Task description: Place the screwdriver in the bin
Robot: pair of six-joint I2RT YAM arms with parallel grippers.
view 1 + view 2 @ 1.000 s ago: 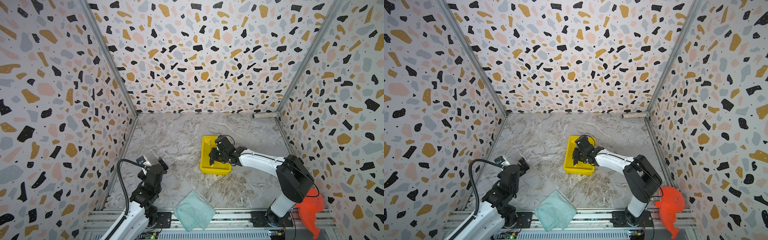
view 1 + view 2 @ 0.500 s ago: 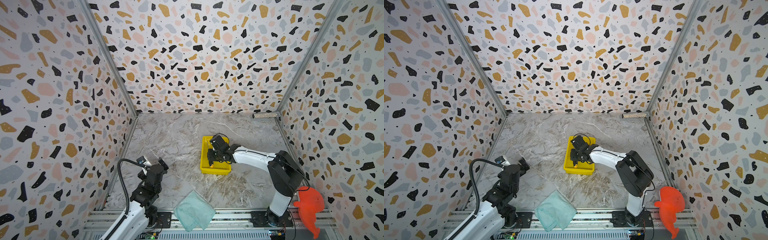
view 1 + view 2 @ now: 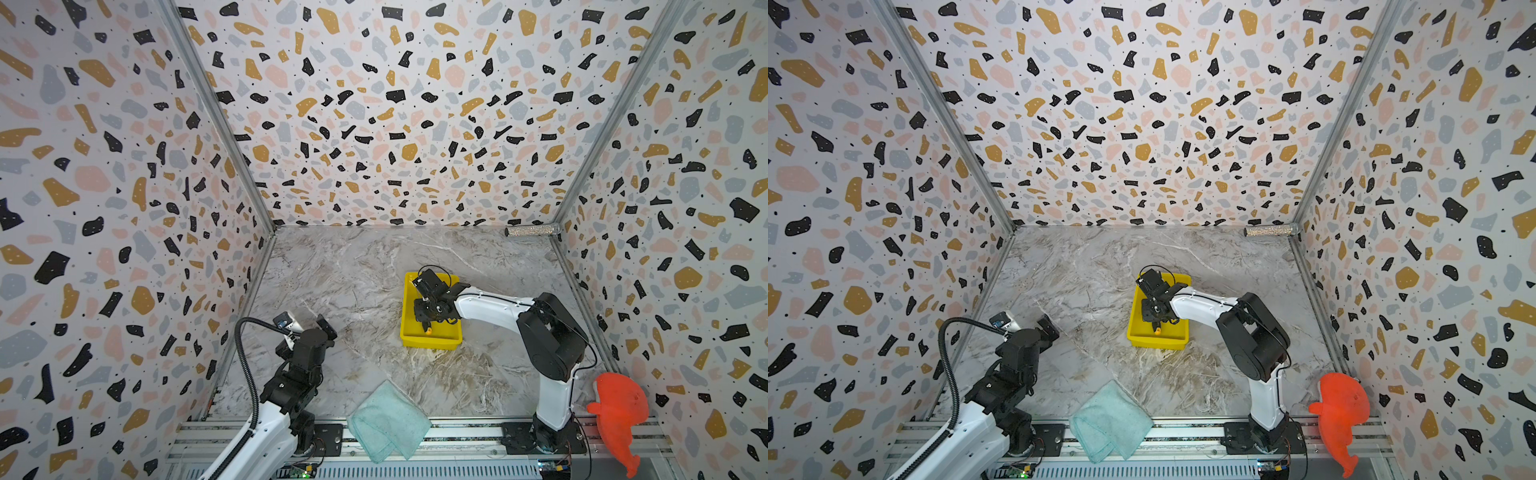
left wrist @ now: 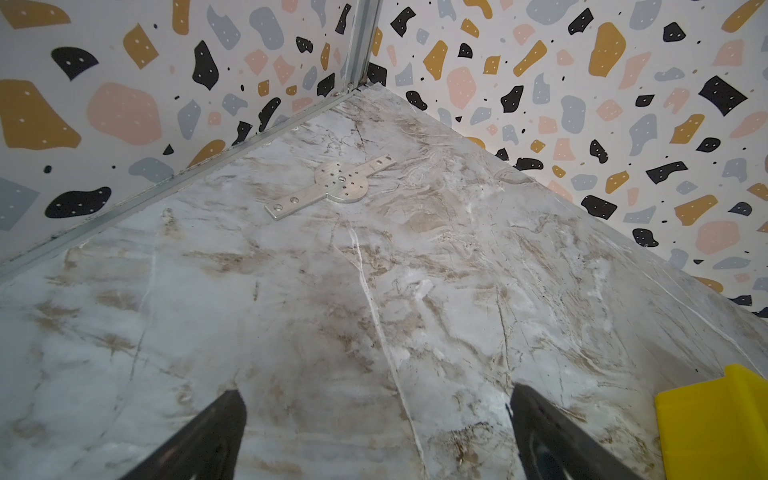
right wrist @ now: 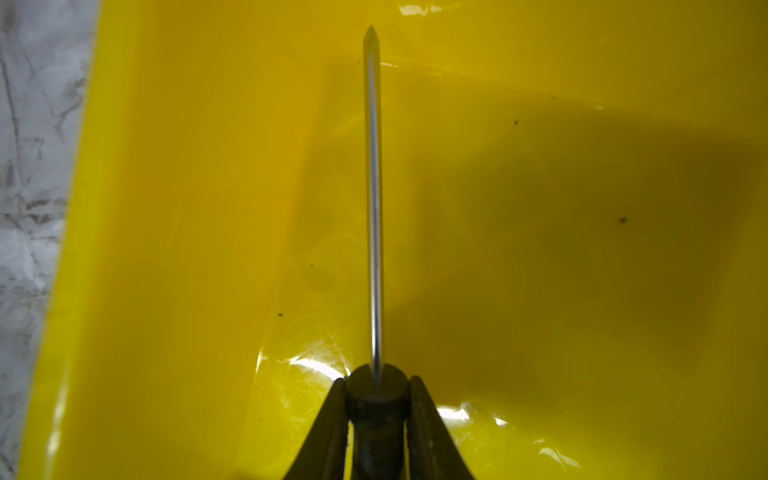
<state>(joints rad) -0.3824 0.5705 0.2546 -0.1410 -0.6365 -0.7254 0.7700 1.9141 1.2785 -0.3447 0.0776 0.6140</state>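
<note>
The yellow bin sits mid-table. My right gripper reaches down inside it. In the right wrist view the gripper is shut on the screwdriver's black handle, and the thin metal shaft of the screwdriver points out low over the glossy bin floor. The orange end cap of the screwdriver pokes out below the jaws. My left gripper hovers open and empty near the left wall; a bin corner shows beside it.
A folded teal cloth lies at the front edge. A glittery silver cylinder rests against the back wall on the right. An orange toy stands at the front right. A flat metal plate lies near the back left corner.
My right gripper has shifted slightly left and settled lower into the bin with the screwdriver, the elbow folding in. The left arm has not moved.
</note>
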